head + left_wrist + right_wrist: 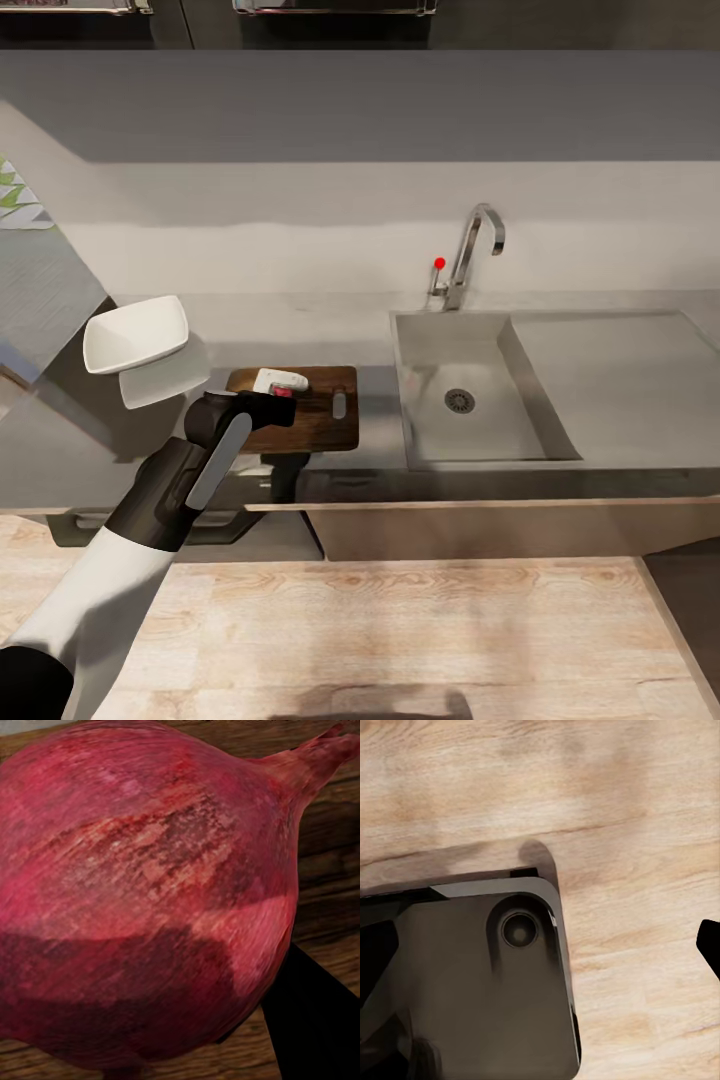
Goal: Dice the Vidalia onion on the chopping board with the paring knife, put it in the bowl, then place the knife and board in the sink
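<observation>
The dark wooden chopping board lies on the grey countertop, just left of the sink. My left gripper hovers over the board's near-left part, shut on the reddish Vidalia onion, of which a red sliver peeks out. One dark finger shows beside the onion, with board grain behind it. The white square bowl stands left of the board. The paring knife is hidden. My right gripper has one dark fingertip at the frame's edge, over the floor.
The sink basin with its round drain holds nothing, and a flat draining panel lies to its right. The chrome tap with a red knob stands behind. Wooden floor runs along the cabinets. The robot's dark base is below the right arm.
</observation>
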You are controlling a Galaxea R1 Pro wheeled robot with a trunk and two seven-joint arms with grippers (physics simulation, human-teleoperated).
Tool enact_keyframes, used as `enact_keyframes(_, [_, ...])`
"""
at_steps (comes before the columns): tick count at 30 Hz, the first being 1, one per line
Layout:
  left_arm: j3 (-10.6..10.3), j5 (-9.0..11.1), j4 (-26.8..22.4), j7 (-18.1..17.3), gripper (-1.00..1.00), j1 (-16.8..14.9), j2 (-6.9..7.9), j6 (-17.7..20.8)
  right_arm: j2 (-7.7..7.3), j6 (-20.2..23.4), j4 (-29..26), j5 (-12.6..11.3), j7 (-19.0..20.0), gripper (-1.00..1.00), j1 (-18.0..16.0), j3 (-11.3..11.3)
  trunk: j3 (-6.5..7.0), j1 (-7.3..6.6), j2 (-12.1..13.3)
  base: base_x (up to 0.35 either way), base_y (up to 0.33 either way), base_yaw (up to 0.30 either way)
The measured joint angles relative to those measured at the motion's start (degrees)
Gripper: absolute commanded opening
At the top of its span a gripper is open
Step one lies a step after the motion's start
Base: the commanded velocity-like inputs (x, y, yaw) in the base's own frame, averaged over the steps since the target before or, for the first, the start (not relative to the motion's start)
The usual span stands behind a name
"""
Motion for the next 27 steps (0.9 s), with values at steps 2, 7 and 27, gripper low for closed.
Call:
enact_keyframes(2, [0.00, 0.02, 0.00, 0.00, -1.00, 0.00, -0.03, -0.01, -0.02, 0.00, 0.01, 0.00, 0.00, 1.00, 0.00, 0.00, 0.00, 0.00, 0.00, 0.005, 0.002, 0.000])
enact_keyframes(7, [0.00, -0.02, -0.01, 0.00, -1.00, 0.00, 0.01, -0.01, -0.03, 0.00, 0.00, 0.00, 0.00, 1.00, -0.01, 0.00, 0.00, 0.00, 0.00, 0.000, 0.000, 0.000])
enact_keyframes(27, [-0.15, -0.04, -0.37, -0.10, 1.00, 0.56, -0.05, -0.09, -0.03, 0.00, 0.02, 0.00, 0.00, 1.00, 0.00, 0.00, 0.00, 0.00, 0.00, 0.000, 0.000, 0.000])
